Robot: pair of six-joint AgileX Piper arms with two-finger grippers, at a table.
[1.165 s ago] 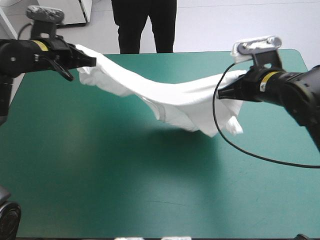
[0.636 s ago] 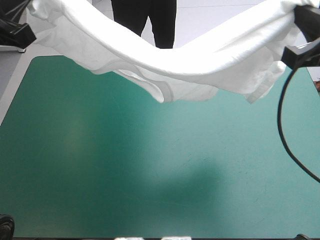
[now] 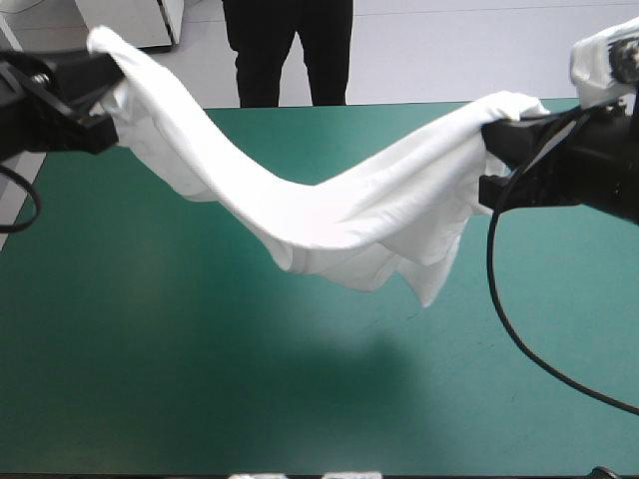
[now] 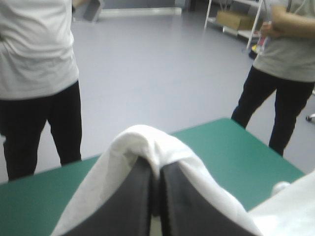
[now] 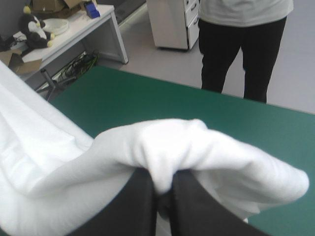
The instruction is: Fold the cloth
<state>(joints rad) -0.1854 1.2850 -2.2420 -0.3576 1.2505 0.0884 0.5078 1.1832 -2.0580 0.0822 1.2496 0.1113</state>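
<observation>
1. Pinched together, the left claw (image 4: 155,167) grips a fold of the T-shirt (image 3: 339,215). White cloth drapes over both black fingers (image 4: 133,206) and falls away on either side of them.
2. Likewise the right claw (image 5: 164,191) is clamped on the cloth, with a thick bunch rolled over its tips and more spilling beside and under it.
3. Between the 2 claws the T-shirt hangs as 1 long sagging band. It is highest at each grip and lowest a little nearer the right claw, where a loose flap dangles under the band.
4. Both claws are raised well above the table (image 3: 200,379) with its teal-green cover. The shadow on the cover lies apart from the lowest flap, so I judge that the cloth hangs free and touches nothing.
5. As I read it, the step in hand is spreading: the shirt is held up and stretched out in the air, and no fold has been made yet.
6. The next move calls for the 2 claws to move down toward the table and closer to each other. They should come down together so the dangling flap lands first and the rest is laid flat beyond it without bunching.
7. I cannot tell which part of the shirt each claw holds, whether shoulder, hem or sleeve. If the grips are uneven, it will likely land twisted.
</observation>
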